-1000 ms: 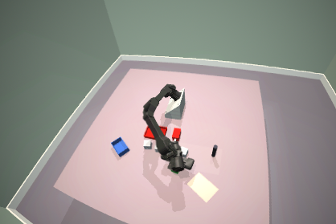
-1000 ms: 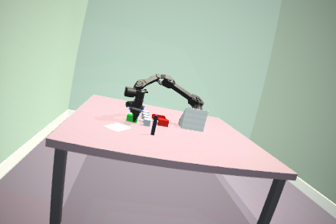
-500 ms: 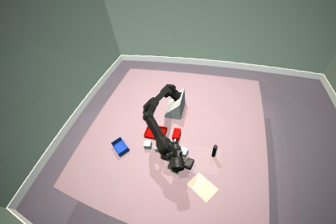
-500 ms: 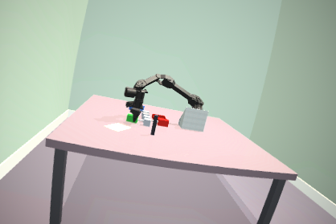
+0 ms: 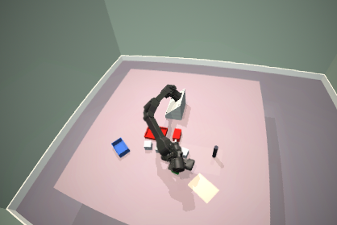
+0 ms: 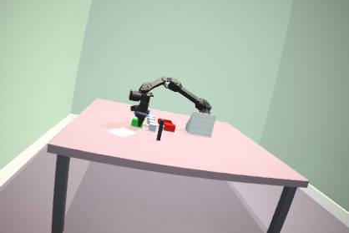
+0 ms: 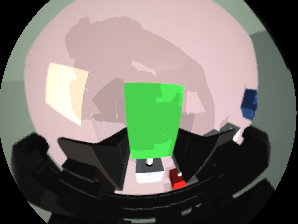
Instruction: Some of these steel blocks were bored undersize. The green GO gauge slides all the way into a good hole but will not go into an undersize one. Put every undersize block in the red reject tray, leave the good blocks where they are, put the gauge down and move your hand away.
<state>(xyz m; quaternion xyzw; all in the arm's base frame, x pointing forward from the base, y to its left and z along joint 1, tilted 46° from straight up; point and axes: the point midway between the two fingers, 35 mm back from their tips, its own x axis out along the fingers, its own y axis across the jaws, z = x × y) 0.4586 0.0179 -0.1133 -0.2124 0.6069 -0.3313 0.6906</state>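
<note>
Steel blocks (image 5: 147, 145) (image 6: 152, 127) (image 7: 149, 174) are partly hidden by the dark jointed arm (image 5: 153, 118) (image 6: 184, 89) from above; their bores are too small to judge. The gripper (image 5: 176, 169) (image 6: 140, 124) (image 7: 149, 125) pinches the green gauge (image 5: 175, 172) (image 6: 136, 122) (image 7: 154, 120), a smooth, flat-faced body almost wholly covered in the top view. The shallow, rimmed red tray (image 6: 164, 121) lies left of a small red box (image 5: 176, 134) (image 6: 169, 127) there. Wrist view: the blue tray (image 5: 120, 147) (image 7: 249, 104) sits at the right edge, its shape hard to read.

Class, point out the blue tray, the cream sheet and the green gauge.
Blue tray (image 5: 121, 147): top view, inside floor.
Cream sheet (image 5: 203, 188): top view, middle.
Green gauge (image 7: 153, 117): wrist view, broad face.
</note>
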